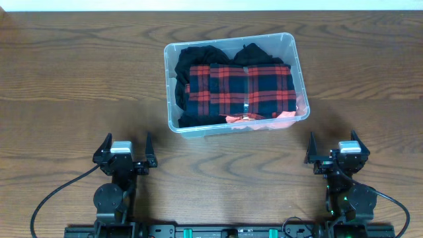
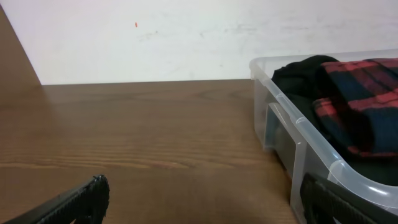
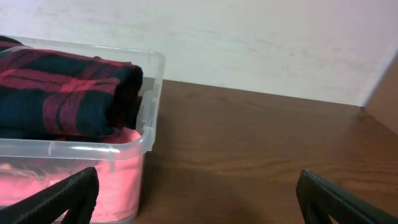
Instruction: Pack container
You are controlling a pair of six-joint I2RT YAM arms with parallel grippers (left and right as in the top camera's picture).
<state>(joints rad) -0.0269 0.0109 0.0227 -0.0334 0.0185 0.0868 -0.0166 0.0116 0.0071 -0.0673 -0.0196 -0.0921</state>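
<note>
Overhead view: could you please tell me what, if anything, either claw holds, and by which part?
Nothing: left claw and right claw are both open, empty, clear of the container.

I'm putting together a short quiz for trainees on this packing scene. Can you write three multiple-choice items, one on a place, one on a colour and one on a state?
1. Where does the folded red-and-dark plaid cloth lie?
A. On the bare wood
B. Inside the clear rectangular plastic container, on top of black clothing
C. Draped over the rim

2. What colour is the cloth showing under the plaid at the container's near wall?
A. Green
B. Pinkish orange
C. White

3. How do the left tool and right tool stand?
A. Both open, holding nothing
B. Both shut on cloth
C. One open, one shut

Answers:
1 B: the overhead view shows the plaid within the walls, over the black fabric.
2 B: the right wrist view shows that colour through the clear wall.
3 A: on each tool the fingers are spread, clear of the container.
</note>
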